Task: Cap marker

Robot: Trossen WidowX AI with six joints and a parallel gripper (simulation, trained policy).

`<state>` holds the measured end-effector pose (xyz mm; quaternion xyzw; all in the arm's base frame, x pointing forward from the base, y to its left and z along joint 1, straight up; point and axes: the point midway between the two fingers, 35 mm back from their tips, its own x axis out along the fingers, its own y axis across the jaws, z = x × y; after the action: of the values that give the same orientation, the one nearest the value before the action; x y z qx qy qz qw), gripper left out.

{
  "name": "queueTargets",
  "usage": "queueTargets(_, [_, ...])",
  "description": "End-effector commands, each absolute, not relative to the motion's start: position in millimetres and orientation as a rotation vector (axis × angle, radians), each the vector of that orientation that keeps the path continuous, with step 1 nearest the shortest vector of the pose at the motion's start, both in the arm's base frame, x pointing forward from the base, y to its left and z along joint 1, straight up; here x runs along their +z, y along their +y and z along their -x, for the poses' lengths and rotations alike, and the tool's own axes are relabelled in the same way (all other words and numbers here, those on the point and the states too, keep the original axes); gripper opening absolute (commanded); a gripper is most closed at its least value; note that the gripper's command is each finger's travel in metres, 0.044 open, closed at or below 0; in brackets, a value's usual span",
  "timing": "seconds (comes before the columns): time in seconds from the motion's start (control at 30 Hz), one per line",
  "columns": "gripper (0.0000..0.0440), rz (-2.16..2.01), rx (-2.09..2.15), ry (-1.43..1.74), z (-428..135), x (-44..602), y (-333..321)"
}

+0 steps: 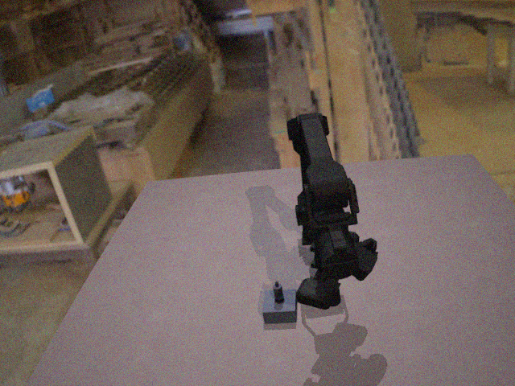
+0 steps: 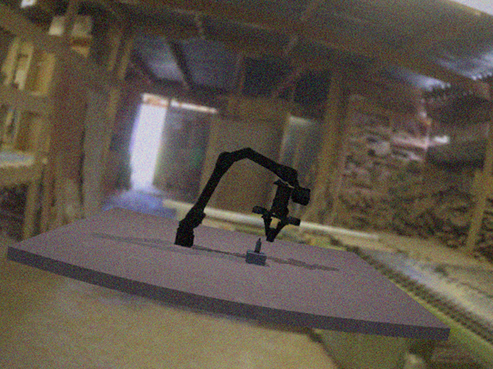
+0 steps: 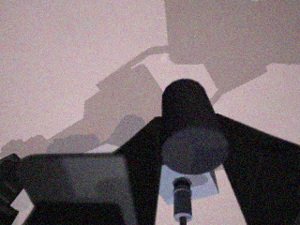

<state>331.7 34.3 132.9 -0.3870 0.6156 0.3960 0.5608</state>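
From the outside view, going left to right, the arm's foot [image 2: 184, 235] stands on the counter [image 1: 187, 257] [image 2: 229, 287] [image 3: 47, 70], and the arm [image 1: 326, 182] [image 2: 211, 183] bends up and over toward the block [image 1: 279, 316] [image 2: 256, 258] [image 3: 206, 189]. The block rests on the counter with the marker [image 1: 278, 293] [image 2: 257, 246] [image 3: 182, 199] upright in it, its tip bare and pointing up. Just to the right of the marker and higher up is the hand [image 1: 320, 293] [image 2: 270, 237] [image 3: 186, 122], its fingertips drawn in narrow and gripping the dark round cap [image 3: 195, 150]. So the cap is in the hand, raised off the counter and away from the marker. From above, the order is the same: block and marker on the left, hand on the right, near the block's right edge; the cap can't be made out there. In the wrist view, one dark finger [image 3: 141, 173] comes in from the left, the cap sits in the middle between the fingertips, and the other finger [image 3: 253, 159] comes in from the right. The block and marker show below the cap in that view, framed between the two fingers.
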Motion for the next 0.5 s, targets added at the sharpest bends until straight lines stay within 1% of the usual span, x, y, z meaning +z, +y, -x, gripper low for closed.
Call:
queueTargets(0.0, [0.0086, 0.898, 0.927, 1.443, -328.8, 143.4, 24.8])
queueTargets(0.47, [0.0062, 0.815, 0.883, 1.487, -305.1, 166.2, -25.8])
